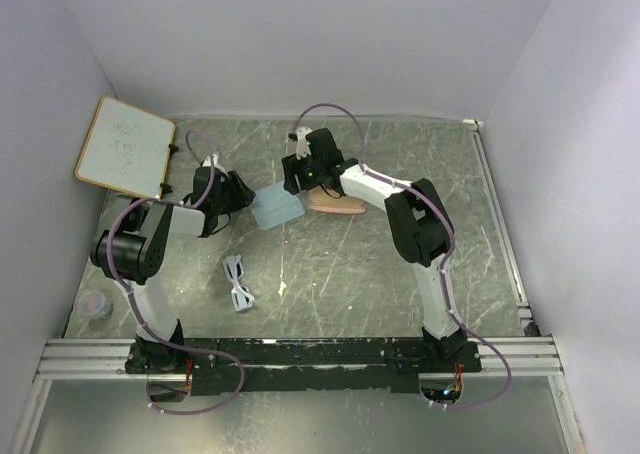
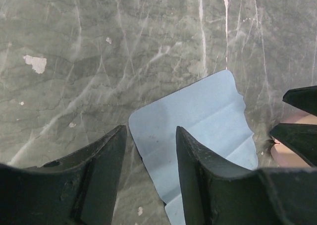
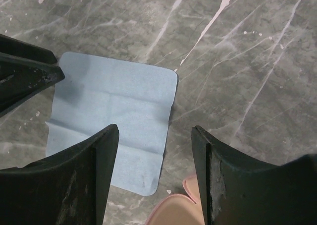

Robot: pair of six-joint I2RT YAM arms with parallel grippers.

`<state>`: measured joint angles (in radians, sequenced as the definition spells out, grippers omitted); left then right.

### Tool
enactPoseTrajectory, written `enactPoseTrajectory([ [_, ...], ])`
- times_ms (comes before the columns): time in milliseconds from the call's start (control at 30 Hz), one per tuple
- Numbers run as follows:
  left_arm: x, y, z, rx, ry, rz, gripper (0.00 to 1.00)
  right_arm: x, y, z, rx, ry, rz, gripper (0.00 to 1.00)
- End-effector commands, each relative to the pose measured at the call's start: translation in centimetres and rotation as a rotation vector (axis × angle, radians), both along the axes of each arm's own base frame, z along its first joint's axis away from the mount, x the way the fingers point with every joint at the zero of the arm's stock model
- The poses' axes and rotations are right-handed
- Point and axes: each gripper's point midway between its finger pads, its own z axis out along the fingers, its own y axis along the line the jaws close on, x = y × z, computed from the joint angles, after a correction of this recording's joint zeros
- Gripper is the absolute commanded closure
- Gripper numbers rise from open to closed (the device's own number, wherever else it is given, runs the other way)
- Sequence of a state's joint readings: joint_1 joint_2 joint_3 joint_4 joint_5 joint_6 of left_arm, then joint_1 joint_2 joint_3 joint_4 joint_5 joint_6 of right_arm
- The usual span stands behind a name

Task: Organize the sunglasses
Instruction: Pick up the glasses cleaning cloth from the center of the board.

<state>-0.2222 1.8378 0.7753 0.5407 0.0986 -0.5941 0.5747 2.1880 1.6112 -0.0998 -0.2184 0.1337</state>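
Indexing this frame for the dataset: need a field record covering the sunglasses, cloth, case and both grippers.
sunglasses: white-framed, lying on the table in front of the left arm, nothing touching them
cloth: light blue, creased, flat on the table between the two grippers
case: tan-pink, beside the cloth on its right
left gripper: open, over the cloth's left corner, holding nothing
right gripper: open, over the cloth's right edge, holding nothing
other: whiteboard at far left

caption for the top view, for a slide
Left tool and right tool flank the blue cloth beside the pink case; sunglasses lie apart, untouched.
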Motion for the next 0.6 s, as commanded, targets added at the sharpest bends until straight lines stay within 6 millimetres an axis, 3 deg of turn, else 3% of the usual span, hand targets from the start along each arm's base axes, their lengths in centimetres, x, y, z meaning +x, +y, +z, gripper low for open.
enactPoseTrajectory([
  [0,0.7,-0.5,0.4,-0.003,-0.017,-0.035,0.44,1.4,0.3,0.5,0.007,-0.015,0.005,0.40],
  [233,0.7,-0.3,0.1,0.021,-0.003,-0.033,0.43,1.9,1.1,0.3,0.017,-0.008,0.020,0.41],
  [433,0.7,-0.6,-0.4,0.034,0.014,-0.048,0.61,1.8,1.1,0.1,0.022,-0.003,0.025,0.41],
  [567,0.6,-0.7,-0.7,0.032,0.019,-0.055,0.57,1.7,1.2,-0.2,0.025,0.005,0.029,0.41],
])
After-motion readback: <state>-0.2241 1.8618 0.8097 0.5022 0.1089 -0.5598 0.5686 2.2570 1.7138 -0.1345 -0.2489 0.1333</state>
